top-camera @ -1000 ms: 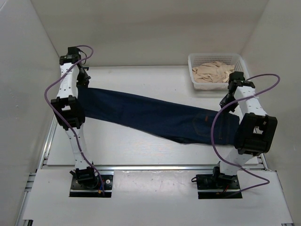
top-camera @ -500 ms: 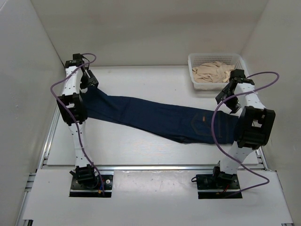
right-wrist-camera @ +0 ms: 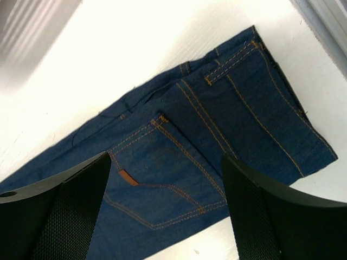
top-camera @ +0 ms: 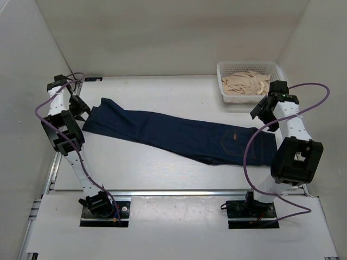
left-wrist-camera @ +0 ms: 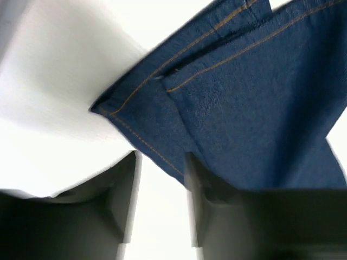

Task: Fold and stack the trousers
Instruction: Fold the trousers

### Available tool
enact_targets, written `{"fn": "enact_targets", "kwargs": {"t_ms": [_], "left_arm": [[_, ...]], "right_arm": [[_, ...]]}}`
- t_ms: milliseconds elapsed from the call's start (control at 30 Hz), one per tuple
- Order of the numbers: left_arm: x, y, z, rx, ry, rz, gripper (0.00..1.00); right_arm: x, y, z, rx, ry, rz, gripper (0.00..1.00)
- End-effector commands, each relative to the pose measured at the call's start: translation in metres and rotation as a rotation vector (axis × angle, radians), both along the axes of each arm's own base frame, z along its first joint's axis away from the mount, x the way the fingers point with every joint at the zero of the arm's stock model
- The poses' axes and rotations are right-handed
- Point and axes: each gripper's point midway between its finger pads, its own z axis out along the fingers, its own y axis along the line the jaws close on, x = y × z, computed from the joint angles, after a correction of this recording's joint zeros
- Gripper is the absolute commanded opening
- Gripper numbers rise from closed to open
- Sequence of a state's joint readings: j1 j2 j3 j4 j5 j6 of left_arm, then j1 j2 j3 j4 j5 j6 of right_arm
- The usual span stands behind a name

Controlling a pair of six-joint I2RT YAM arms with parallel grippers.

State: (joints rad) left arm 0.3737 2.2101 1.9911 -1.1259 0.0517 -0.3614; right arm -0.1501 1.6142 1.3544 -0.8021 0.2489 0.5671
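Note:
The trousers (top-camera: 173, 132), dark blue jeans, lie flat and stretched slantwise across the table, leg hems at the left and waist at the right. My left gripper (top-camera: 81, 107) hovers just left of the hems (left-wrist-camera: 141, 97). Its fingers (left-wrist-camera: 123, 200) stand apart, with white table and the edge of a hem showing between them (left-wrist-camera: 161, 206). My right gripper (top-camera: 261, 111) hangs above the waist end, open wide (right-wrist-camera: 168, 211), nothing in it. Below it I see a back pocket with a small tan label (right-wrist-camera: 128, 177), and the same label (top-camera: 235, 136) from above.
A white basket (top-camera: 224, 81) holding beige cloth (top-camera: 246, 84) stands at the back right, just beyond my right arm. White walls close in the table on the left, back and right. A metal rail (top-camera: 179, 192) runs along the near edge.
Both grippers were shut on the trousers' ends and have let go. The trousers dropped flat. My left arm swung out to the left; my right gripper barely moved.

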Motion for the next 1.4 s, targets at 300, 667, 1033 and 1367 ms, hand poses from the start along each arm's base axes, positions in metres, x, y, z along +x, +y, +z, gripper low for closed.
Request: {"fn": "enact_targets", "kwargs": {"t_ms": [300, 667, 1033, 1367], "left_arm": [[0.041, -0.033, -0.023, -0.091, -0.058, -0.054, 0.57], [0.045, -0.024, -0.036, -0.033, -0.024, -0.044, 0.29], [0.040, -0.009, 0.025, 0.083, -0.102, -0.007, 0.10], [0.020, 0.000, 0.055, 0.171, -0.117, 0.023, 0.10]], "right_arm": [[-0.007, 0.014, 0.022, 0.036, -0.040, 0.079, 0.86], [-0.008, 0.013, 0.021, 0.034, -0.028, 0.087, 0.86], [-0.005, 0.013, 0.021, 0.034, -0.028, 0.087, 0.86], [-0.005, 0.015, 0.024, 0.041, -0.038, 0.092, 0.86]]}}
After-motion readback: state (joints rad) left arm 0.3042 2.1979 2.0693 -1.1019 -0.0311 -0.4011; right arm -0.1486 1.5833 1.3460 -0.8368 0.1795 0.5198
